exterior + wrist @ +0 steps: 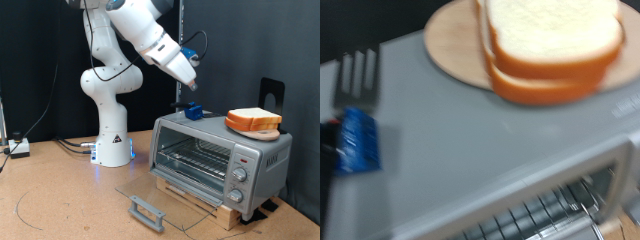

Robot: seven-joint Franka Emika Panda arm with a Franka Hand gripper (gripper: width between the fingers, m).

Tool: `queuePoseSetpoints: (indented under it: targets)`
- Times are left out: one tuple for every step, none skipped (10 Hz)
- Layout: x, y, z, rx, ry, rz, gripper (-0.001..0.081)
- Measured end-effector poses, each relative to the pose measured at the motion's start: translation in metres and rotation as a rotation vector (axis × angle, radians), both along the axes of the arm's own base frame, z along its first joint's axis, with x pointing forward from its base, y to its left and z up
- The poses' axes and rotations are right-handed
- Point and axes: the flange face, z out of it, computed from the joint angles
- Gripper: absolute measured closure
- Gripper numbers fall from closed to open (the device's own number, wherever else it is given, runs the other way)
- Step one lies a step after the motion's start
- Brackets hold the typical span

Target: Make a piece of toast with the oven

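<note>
The silver-grey oven [215, 150] stands on a wooden board at the exterior view's right. Its glass door [150, 205] is open and lies flat in front, and the wire rack [195, 158] inside is bare. The toast [253, 121] lies on a round wooden plate [268, 131] on the oven's roof, at its right end; in the wrist view [550, 45] it looks like two stacked slices. My gripper [184, 82] hangs just over the left end of the roof, apart from the toast. A blue piece [358, 140] shows below it.
The oven's round knobs [240, 178] are on its right front panel. A dark slotted shape [355, 78] shows on the oven's roof [450, 150] near the blue piece. The robot's white base [110, 140] stands left of the oven, with cables [20, 148] at the far left.
</note>
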Motion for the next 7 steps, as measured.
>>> queuePoseSetpoints:
  targets:
    - [-0.007, 0.004, 0.004, 0.006, -0.003, 0.016, -0.0001]
    - [-0.006, 0.003, 0.003, 0.005, -0.002, 0.012, -0.0001]
    - [-0.008, 0.005, 0.002, -0.01, -0.015, 0.034, -0.0001]
    - [-0.016, 0.014, 0.0, -0.026, -0.034, 0.087, -0.0001]
    - [-0.027, 0.022, -0.001, -0.036, -0.043, 0.139, -0.0001]
    - [-0.039, 0.029, -0.001, -0.036, -0.04, 0.171, -0.0001]
    - [-0.05, 0.035, 0.0, -0.038, -0.041, 0.183, -0.0001]
